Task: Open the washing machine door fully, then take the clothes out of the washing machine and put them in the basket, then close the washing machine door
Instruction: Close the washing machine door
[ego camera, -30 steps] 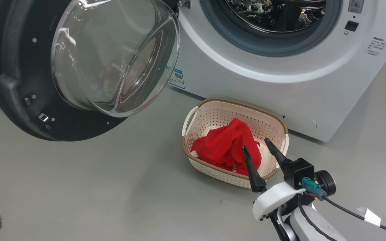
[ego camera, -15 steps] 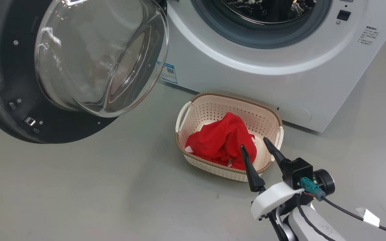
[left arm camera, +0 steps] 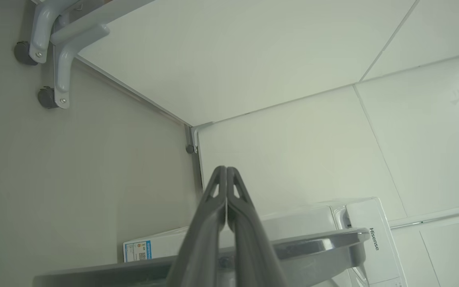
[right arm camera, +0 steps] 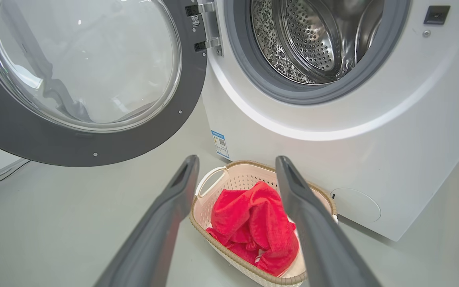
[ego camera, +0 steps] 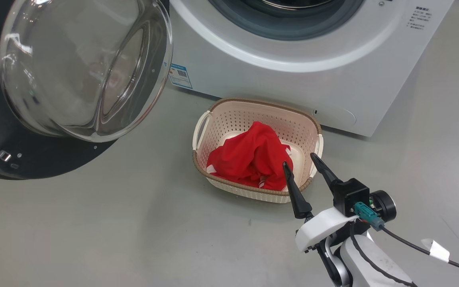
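On the floor, just in front of the washer, sits the basket. Red clothes lie heaped inside it, with a bit of white trim showing at the near edge. Door hangs wide open on the left of the head view, glass bowl bulging outward. Right gripper hovers by the basket's near right corner, clear of it, fingers spread apart and holding nothing. Left gripper has its fingers pressed together with nothing between them and points at a white wall. Drum shows perforated steel through the opening.
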Tool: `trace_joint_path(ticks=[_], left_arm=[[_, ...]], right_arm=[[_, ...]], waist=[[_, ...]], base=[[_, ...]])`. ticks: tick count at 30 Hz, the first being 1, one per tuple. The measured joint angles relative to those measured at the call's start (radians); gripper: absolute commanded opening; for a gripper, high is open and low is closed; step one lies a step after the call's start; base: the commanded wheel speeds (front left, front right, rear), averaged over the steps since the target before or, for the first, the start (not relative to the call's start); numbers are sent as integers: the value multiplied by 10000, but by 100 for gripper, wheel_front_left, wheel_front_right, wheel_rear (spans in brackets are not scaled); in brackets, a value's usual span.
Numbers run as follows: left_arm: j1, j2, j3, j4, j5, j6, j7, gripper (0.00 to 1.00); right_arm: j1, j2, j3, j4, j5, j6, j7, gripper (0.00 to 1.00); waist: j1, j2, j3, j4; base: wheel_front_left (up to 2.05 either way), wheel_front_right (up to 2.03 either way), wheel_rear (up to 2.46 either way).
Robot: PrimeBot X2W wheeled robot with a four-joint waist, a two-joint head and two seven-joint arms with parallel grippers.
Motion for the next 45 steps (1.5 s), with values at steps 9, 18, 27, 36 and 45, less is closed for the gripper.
trace_joint_path(ticks=[9, 18, 27, 36, 45], left_arm=[[-521, 311, 10, 941, -301, 159, 775, 0], [-1010, 267, -213, 1540, -621, 153, 1693, 0], [-1040, 451, -508, 1766, -817, -36, 3106, 0], [-951, 401, -892, 1720, -1340, -244, 5108, 0], [-425, 144, -980, 1218, -2226, -288, 7321, 0]], right_arm=[[-204, -29, 40, -4, -12, -10, 0, 100], [-281, -38, -82, 2, -105, -13, 0, 100], [-282, -36, -148, 31, -105, -15, 0, 100], [-277, -36, -242, 69, -102, -17, 0, 100], [-229, -35, -253, 71, -94, -86, 0, 100]], waist=[[0, -1, 382, -437], [0, -1, 562, -591], [0, 0, 497, -572], [0, 0, 302, -479], [0, 0, 204, -463]], base=[[0, 0, 0], [0, 0, 0], [0, 0, 0], [0, 0, 0], [0, 0, 0]])
